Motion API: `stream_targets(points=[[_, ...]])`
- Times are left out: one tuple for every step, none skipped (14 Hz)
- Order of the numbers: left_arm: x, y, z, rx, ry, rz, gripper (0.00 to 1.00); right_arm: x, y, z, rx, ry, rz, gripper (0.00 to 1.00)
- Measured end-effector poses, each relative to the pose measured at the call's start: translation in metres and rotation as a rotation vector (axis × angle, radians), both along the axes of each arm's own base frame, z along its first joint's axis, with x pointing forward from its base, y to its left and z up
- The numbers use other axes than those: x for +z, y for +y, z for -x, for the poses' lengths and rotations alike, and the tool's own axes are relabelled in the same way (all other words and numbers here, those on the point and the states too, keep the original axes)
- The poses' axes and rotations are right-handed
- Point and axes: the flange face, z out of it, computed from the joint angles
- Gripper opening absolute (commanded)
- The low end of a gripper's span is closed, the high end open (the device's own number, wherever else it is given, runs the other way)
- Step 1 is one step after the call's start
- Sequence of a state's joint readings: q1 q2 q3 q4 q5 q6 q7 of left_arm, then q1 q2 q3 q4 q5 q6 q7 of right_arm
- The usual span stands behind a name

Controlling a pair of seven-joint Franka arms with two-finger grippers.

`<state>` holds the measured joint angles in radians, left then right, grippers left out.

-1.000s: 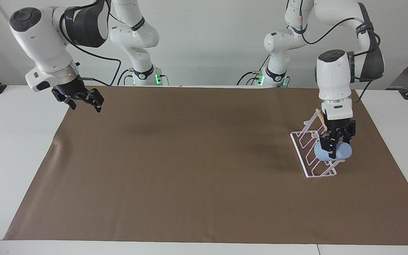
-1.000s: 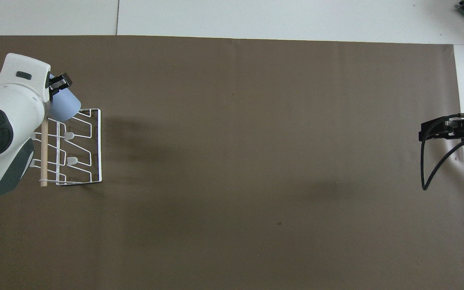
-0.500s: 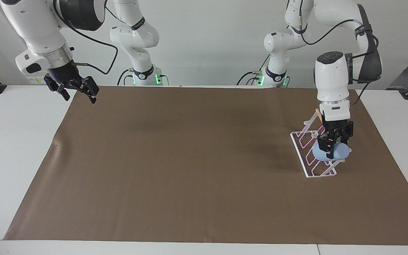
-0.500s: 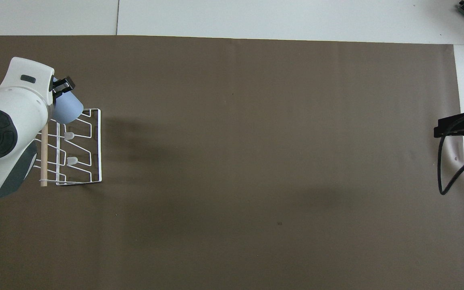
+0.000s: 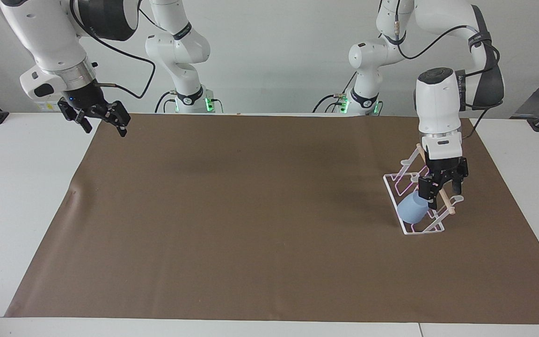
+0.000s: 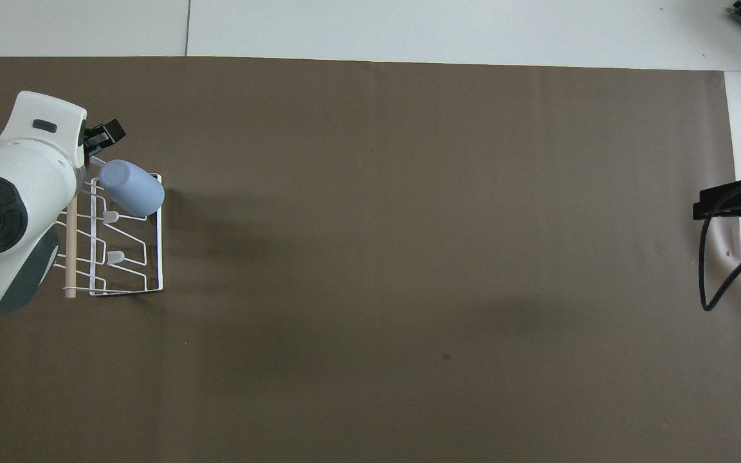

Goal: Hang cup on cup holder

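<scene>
The light blue cup [image 5: 411, 211] rests tilted on the white wire cup holder [image 5: 394, 180], at the holder's end farther from the robots. Its narrow closed end points up toward the wooden dowel [image 5: 445, 199]. In the overhead view the cup [image 6: 132, 188] covers one prong of the holder [image 6: 160, 257]. My left gripper [image 5: 443, 189] is open and empty just above the dowel, beside the cup's upper end and apart from it. Only its fingertips [image 6: 105, 134] show from overhead. My right gripper [image 5: 99, 120] is open and empty, raised over the mat's edge at the right arm's end.
A brown mat [image 5: 251, 210] covers most of the white table. The holder stands on it near the left arm's end. Two free prongs [image 6: 113, 257] show on the holder nearer to the robots.
My left gripper has opened and let go of the cup. The cup has slid down onto the holder's slanted prongs. The right gripper rose and drew back toward the table's end, then held still.
</scene>
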<state>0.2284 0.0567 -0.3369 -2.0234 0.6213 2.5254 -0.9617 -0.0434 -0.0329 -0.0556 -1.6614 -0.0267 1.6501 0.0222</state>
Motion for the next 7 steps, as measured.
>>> stream_targets(points=[[0.003,0.000,-0.001,-0.001,-0.005,-0.001,1.00,0.000,0.000,0.000,0.001,0.000,0.000,1.00],[0.005,-0.001,-0.001,-0.003,-0.007,-0.004,1.00,0.000,0.000,0.000,0.001,0.000,0.000,1.00],[0.008,-0.005,-0.001,-0.010,-0.006,-0.008,1.00,0.000,0.000,0.000,0.001,0.000,0.000,1.00],[0.009,-0.013,-0.001,-0.020,0.000,-0.013,1.00,0.000,0.000,0.000,0.001,0.000,0.000,1.00],[0.008,-0.024,0.001,-0.032,0.009,-0.017,1.00,0.000,0.000,0.000,0.001,0.000,0.000,1.00],[0.008,-0.036,0.003,-0.044,0.017,-0.015,1.00,0.000,0.001,0.000,0.001,0.000,0.000,1.00],[0.009,-0.046,0.005,-0.055,0.022,-0.009,1.00,0.000,0.001,0.000,0.001,0.000,0.000,1.00]])
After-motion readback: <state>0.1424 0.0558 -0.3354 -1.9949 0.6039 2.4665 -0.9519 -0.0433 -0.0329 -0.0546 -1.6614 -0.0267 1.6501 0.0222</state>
